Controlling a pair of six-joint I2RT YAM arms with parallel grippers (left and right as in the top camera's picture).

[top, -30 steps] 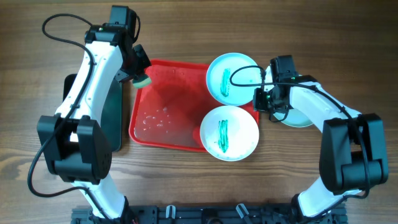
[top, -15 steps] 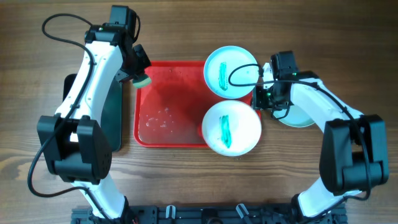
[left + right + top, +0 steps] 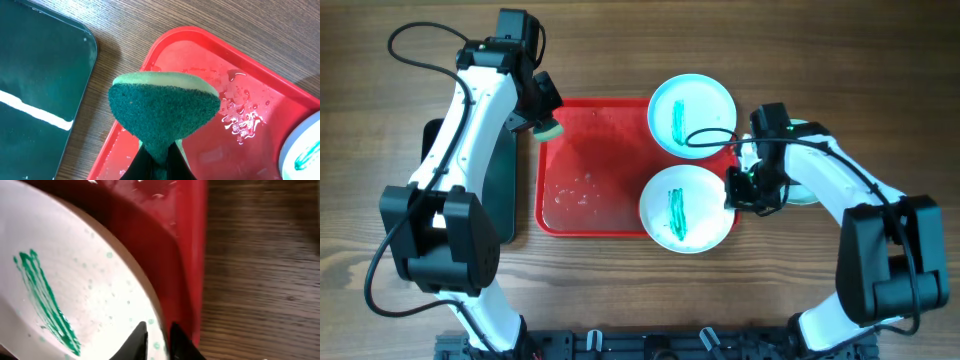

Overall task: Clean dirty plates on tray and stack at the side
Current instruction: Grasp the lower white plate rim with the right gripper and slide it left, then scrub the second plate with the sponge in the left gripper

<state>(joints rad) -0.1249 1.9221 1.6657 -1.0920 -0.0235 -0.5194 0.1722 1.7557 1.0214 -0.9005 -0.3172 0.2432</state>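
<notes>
Right hand (image 3: 159,336) closing in on near plate's rim, left hand (image 3: 156,161) squeezing green sponge (image 3: 162,107) at tray (image 3: 280,130) corner, third plate (image 3: 806,195) seen only overhead.

Table (image 3: 620,290): brown wood grain, grain running left-right.
Dark tray (image 3: 35,75): glossy green-black, rounded corner, lying flat at the table's left side; one pale streak of reflection crosses it.
Sponge (image 3: 162,112): dark green scouring face, pale yellow-green backing along its top edge, narrowing downward, near the dark tray's right edge.
</notes>
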